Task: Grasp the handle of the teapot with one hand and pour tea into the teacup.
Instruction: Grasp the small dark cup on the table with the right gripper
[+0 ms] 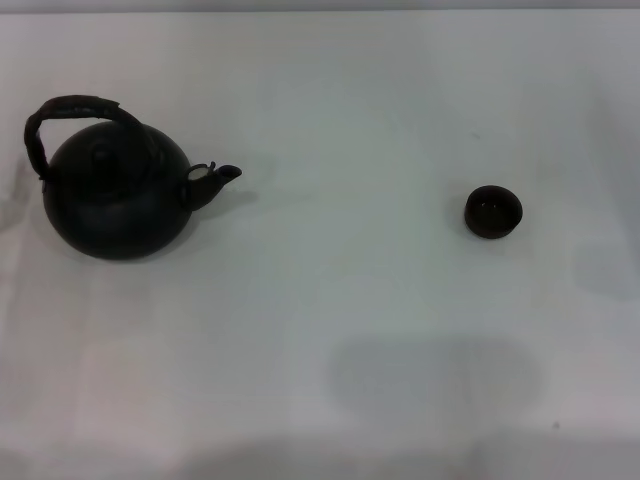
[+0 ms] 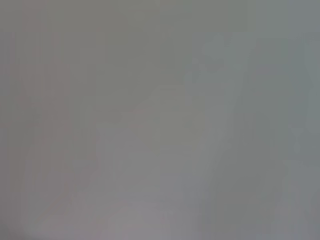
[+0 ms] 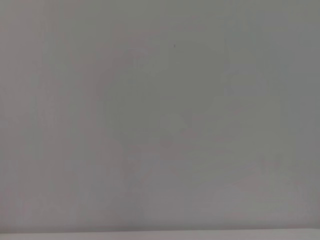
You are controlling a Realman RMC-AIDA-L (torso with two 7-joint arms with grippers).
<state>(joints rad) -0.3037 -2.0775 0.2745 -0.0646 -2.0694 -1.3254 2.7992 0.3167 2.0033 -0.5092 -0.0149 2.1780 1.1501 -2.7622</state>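
The matte-black teapot (image 1: 112,200) stands upright on the white table (image 1: 340,300) at the left in the head view, its short spout (image 1: 218,180) pointing right. Its rough brownish handle (image 1: 66,113) arches over the knobbed lid. Far to the right sits the small dark teacup (image 1: 493,212), upright and well apart from the pot. Neither gripper nor arm shows in the head view. Both wrist views hold only plain pale surface, with no fingers and no task object.
The white table's far edge (image 1: 320,10) runs along the top of the head view. A faint grey shadow (image 1: 430,375) lies on the table near the front, between pot and cup.
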